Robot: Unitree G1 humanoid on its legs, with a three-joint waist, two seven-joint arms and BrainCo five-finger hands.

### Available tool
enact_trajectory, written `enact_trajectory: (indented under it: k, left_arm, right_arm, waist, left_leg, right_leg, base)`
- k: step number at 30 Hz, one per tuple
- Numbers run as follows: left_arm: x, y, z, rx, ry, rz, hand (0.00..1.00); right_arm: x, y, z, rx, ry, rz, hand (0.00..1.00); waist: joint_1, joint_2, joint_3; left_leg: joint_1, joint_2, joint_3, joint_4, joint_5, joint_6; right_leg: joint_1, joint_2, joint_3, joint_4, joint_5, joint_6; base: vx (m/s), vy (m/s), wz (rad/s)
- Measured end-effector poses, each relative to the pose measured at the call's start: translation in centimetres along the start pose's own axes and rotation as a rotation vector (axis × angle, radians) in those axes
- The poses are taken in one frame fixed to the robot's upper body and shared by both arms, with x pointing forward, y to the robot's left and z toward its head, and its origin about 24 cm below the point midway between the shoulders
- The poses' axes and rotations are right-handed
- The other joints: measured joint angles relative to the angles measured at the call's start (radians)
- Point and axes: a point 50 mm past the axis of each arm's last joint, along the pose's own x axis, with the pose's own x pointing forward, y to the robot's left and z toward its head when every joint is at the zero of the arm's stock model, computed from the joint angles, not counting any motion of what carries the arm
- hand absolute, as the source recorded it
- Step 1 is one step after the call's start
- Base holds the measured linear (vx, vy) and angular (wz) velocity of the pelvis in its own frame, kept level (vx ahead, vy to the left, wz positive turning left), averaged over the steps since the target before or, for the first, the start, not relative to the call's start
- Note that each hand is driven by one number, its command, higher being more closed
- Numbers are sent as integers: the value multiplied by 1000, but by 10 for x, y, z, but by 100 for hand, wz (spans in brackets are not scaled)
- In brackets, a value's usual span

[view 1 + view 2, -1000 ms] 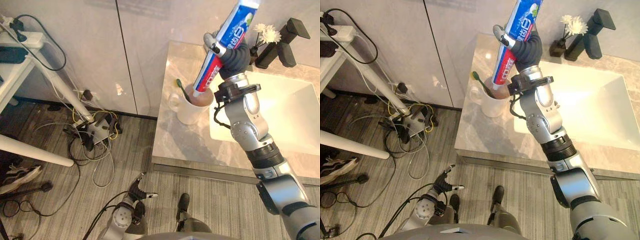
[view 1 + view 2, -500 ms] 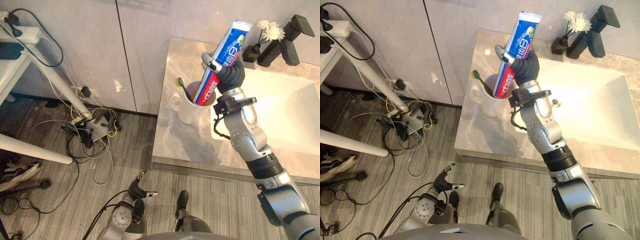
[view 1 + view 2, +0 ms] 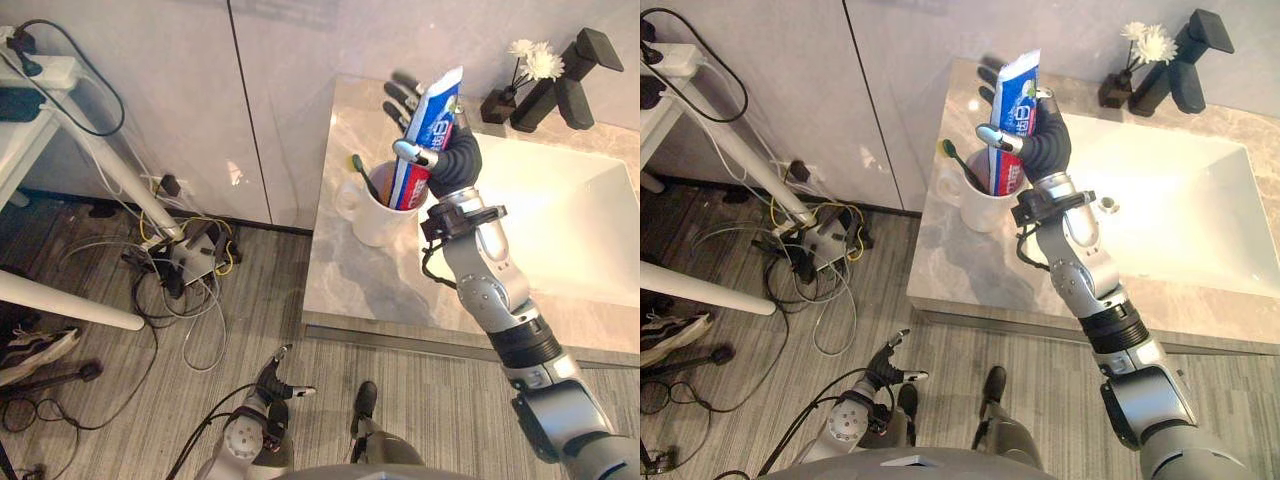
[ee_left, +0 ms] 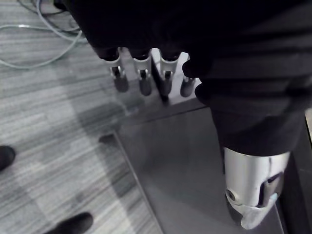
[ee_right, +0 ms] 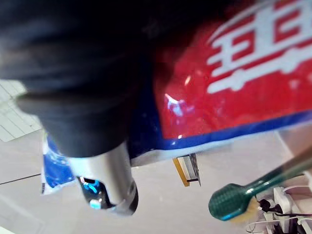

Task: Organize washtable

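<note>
The fingers (image 3: 397, 97) of the right hand (image 3: 455, 160) are stretched out straight and a little spread behind the toothpaste (image 3: 432, 115), not curled round it; the thumb (image 3: 408, 152) lies across the front of the tube, so the tube stands loosely between thumb and fingers; how hard the thumb presses cannot be told. The toothpaste is upright with a slight lean; its lower end is down inside the white mug (image 3: 378, 222), and its flat end sticks up well above the rim. A green toothbrush (image 3: 364, 180) stands in the same mug, leaning out on the side away from the hand. The mug sits on the marble counter (image 3: 370, 290), just beside the sink (image 3: 570, 230); a black tap (image 3: 575, 75) and a small dark vase (image 3: 495, 105) of white flowers (image 3: 535, 62) stand at the back.

The left hand (image 3: 272, 385) hangs low over the floor, well apart from the counter; its fingers (image 4: 141, 80) are straight and hold nothing.

As for the job, the main part looks done: brush and toothpaste are both in the mug, and no loose thing lies on the bare counter around it. What seems left is small; the right hand has to come clear of the tube without tipping it or dragging the mug; the tube is tall and top-heavy, so it may lean over against the rim once nothing props it.
</note>
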Motion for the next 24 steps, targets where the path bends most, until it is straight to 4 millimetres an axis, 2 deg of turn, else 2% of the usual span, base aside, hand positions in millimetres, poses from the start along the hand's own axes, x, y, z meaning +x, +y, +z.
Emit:
enact_trajectory:
  k: [16,20,24]
  left_arm:
    - [0,2,-1,0,3,16,0]
    - [0,2,-2,17,6,12,0]
    - [0,2,-4,19,14,11,0]
  right_arm:
    - [0,10,13,19,-64,44,0]
    - [-2,16,21,27,-109,71,0]
    - [-6,9,26,24,-140,37,0]
  waist:
    - [-3,-2,-2]
    - [-18,-4,-6]
    - [-25,-17,-22]
  left_leg:
    - [2,0,6,1,0,0]
    - [16,0,10,1,0,0]
    - [20,-1,19,0,0,0]
  right_leg:
    - [1,0,8,7,0,0]
    - [4,0,11,11,0,0]
    - [4,1,19,11,0,0]
  base:
    - [-3,1,-1]
    - [-2,4,-3]
    - [-8,1,-7]
